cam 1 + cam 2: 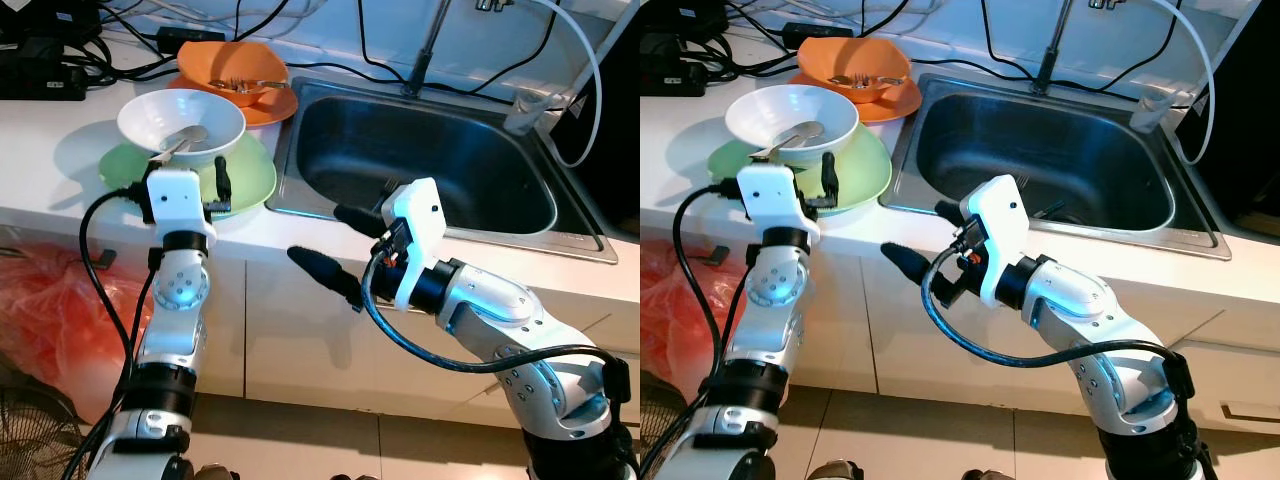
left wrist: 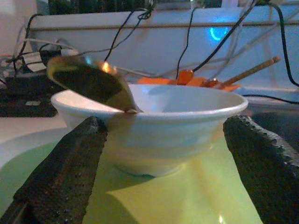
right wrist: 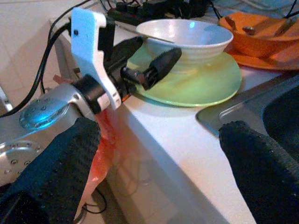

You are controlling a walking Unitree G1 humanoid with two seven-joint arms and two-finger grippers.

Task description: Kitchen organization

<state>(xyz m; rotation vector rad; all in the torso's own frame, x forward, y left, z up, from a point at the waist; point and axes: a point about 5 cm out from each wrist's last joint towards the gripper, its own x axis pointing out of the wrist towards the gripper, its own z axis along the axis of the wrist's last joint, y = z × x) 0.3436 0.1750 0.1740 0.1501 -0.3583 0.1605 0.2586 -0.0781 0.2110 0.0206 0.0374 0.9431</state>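
A white bowl with a metal spoon leaning on its rim stands on a green plate at the counter's front edge. My left gripper is open at the near side of the plate. In the left wrist view its fingers flank the bowl without touching it. Behind sits an orange bowl with cutlery in it, on an orange plate. My right gripper hangs open and empty in front of the counter edge, near the left end of the steel sink.
Black cables and a power strip lie along the back of the white counter. A faucet rises behind the sink, with a clear cup at its right rim. A red plastic bag sits below left.
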